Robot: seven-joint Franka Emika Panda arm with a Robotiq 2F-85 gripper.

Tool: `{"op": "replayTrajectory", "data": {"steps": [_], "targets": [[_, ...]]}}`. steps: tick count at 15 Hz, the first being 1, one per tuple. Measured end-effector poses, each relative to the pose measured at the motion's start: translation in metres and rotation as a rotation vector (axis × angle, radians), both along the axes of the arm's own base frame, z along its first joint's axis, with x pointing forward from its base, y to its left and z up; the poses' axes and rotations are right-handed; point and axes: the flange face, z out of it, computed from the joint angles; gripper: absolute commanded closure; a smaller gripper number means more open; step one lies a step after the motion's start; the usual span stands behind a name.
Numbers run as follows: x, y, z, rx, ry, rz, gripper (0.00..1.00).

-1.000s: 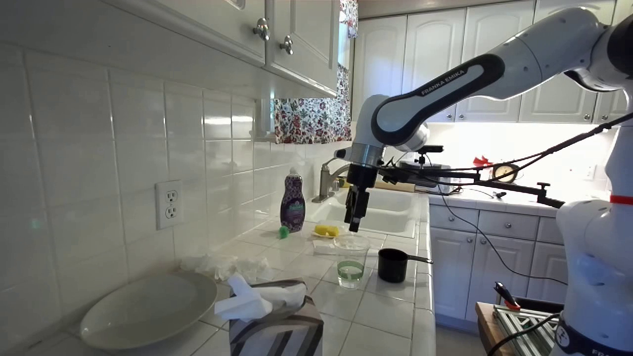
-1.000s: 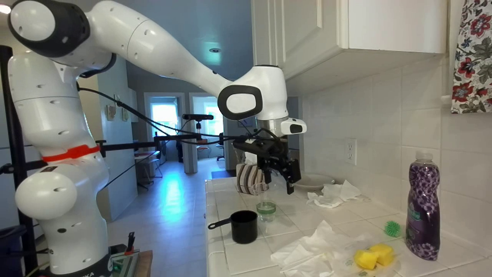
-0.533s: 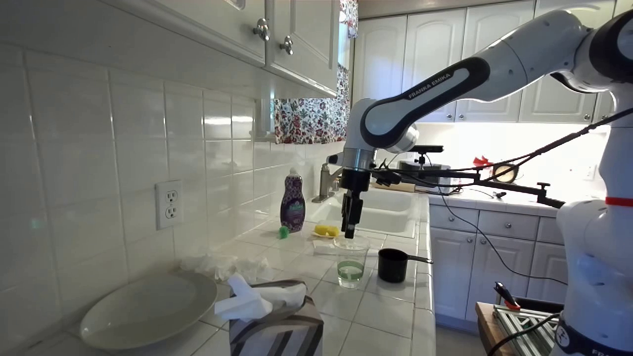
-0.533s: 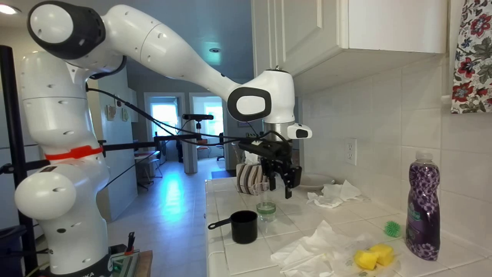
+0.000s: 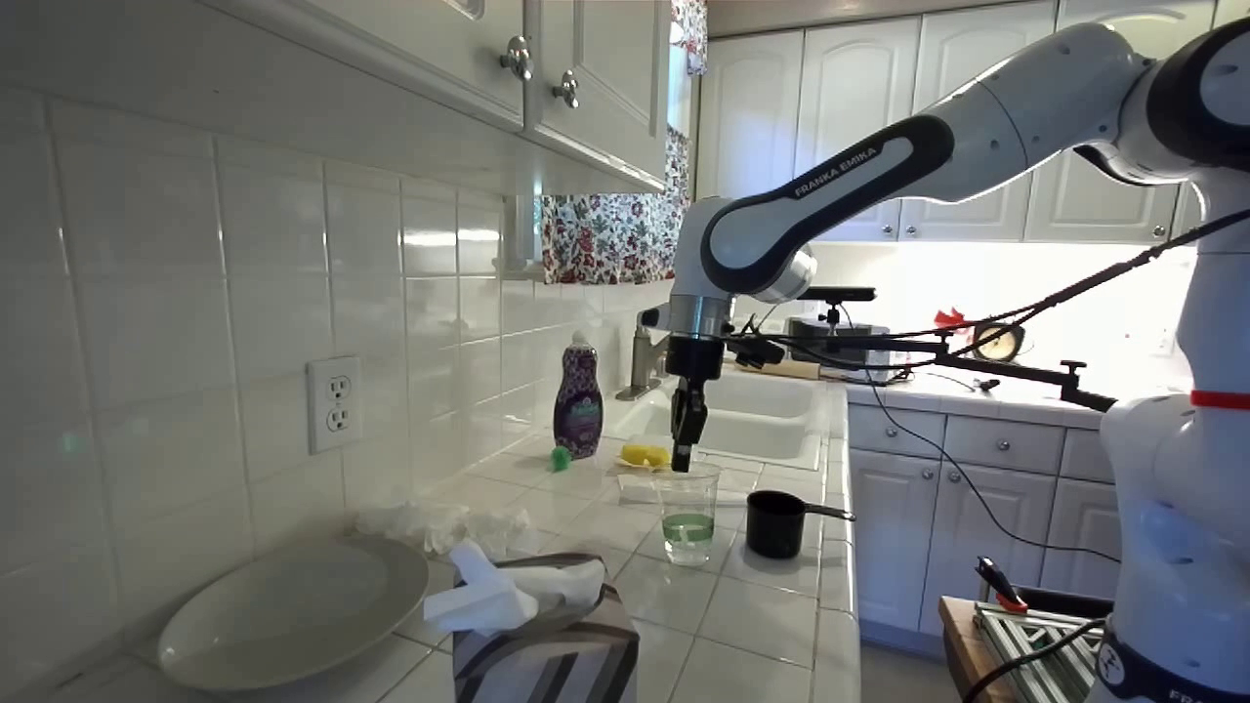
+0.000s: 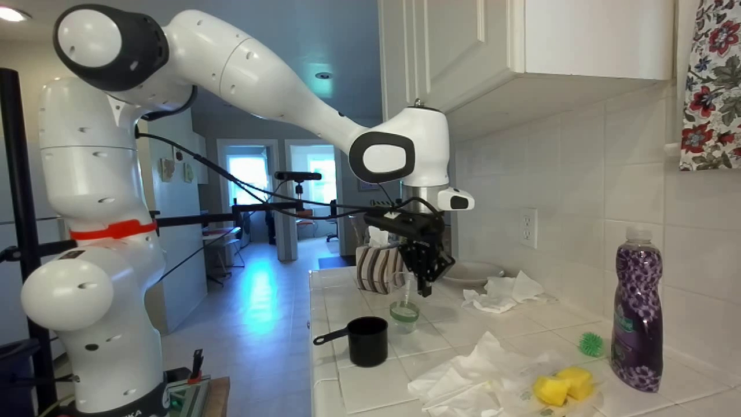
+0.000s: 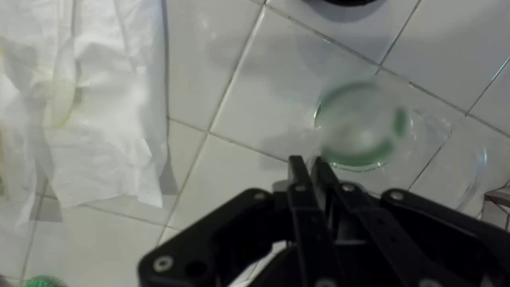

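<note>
My gripper [image 7: 307, 160] points down, its two fingers almost together, closing on the thin wall of a clear plastic cup [image 7: 384, 153]. In the wrist view the cup's see-through side passes between the fingertips, and its green band looks blurred. Both exterior views show the gripper [image 5: 681, 465] at the rim of the cup [image 5: 688, 532], which stands on the counter and leans slightly. Beside the cup is a black measuring cup [image 6: 368, 341] with a long handle. Part of the cup's rim is hard to make out because it is transparent.
White paper towels [image 6: 463, 379] and yellow pieces [image 6: 553, 389] lie nearby, with a green spiky ball [image 6: 591, 344] and a purple soap bottle [image 6: 637, 315]. A striped tissue box [image 5: 547, 635], a plate [image 5: 293, 615] and a sink [image 5: 771, 430] also surround the spot.
The gripper has come down and across to the cup's rim, and its fingers have gone from open to almost shut on the wall. The cup has shifted and tipped a little.
</note>
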Motion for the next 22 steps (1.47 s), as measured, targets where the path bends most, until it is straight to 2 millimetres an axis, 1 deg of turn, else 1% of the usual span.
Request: {"op": "replayTrajectory", "data": {"steps": [4,8,13,18,22], "targets": [[0.002,0.002,0.005,0.003,0.006,0.007,0.98],[0.001,-0.004,0.006,0.000,0.005,-0.003,0.98],[-0.002,-0.019,0.008,-0.009,0.002,-0.029,0.98],[-0.009,-0.039,0.017,-0.051,-0.008,-0.063,0.98],[-0.013,-0.047,0.022,-0.090,-0.012,-0.066,0.98]]}}
